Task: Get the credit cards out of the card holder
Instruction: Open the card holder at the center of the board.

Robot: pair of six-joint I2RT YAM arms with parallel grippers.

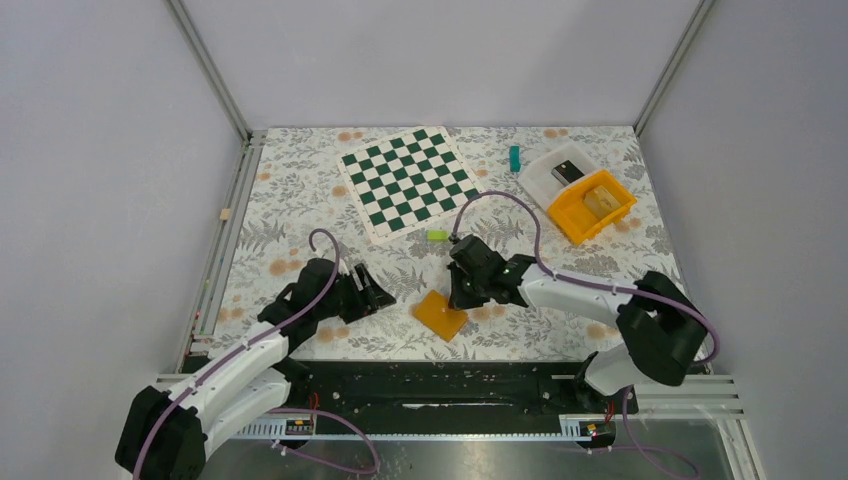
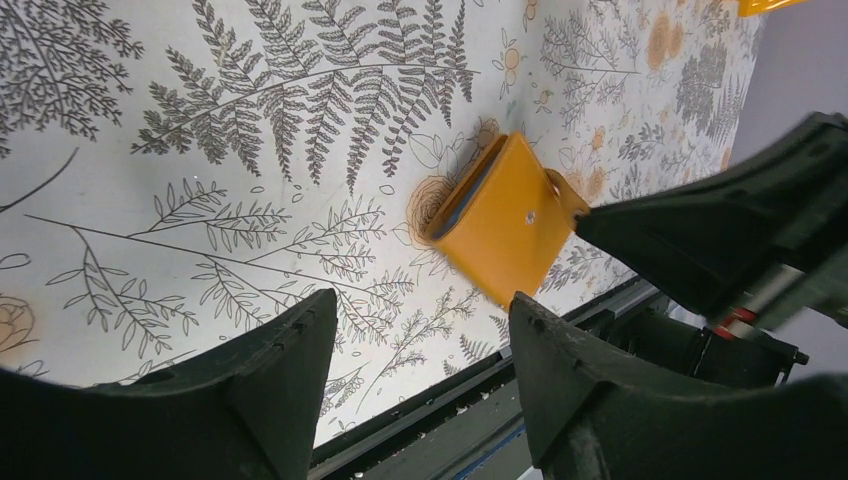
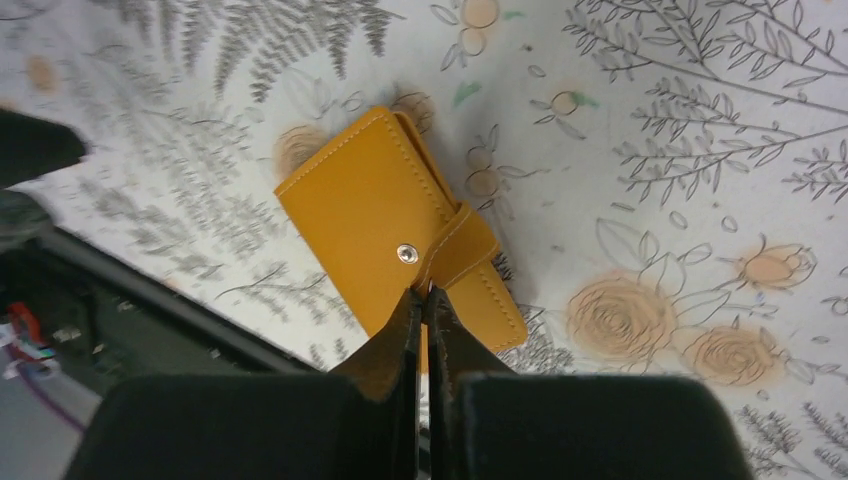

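Note:
The orange card holder point(image 1: 440, 316) lies flat on the fern-print table near its front edge. In the right wrist view the holder point(image 3: 370, 215) shows a metal snap and a strap across its side. My right gripper point(image 3: 422, 293) is shut, its tips pinching the end of that strap just beside the snap. My left gripper point(image 1: 376, 292) hovers open to the left of the holder point(image 2: 505, 225), with nothing between its fingers point(image 2: 300, 340). A thin bluish edge, likely the credit cards point(image 2: 466, 198), shows in the holder's side slot.
A green-and-white chessboard point(image 1: 408, 180) lies at the back centre, with a small green block point(image 1: 437, 235) just in front of it. A teal piece point(image 1: 515, 158), a white tray point(image 1: 548, 172) and an orange bin point(image 1: 575, 218) stand at the back right. A black rail point(image 1: 450, 385) runs along the front edge.

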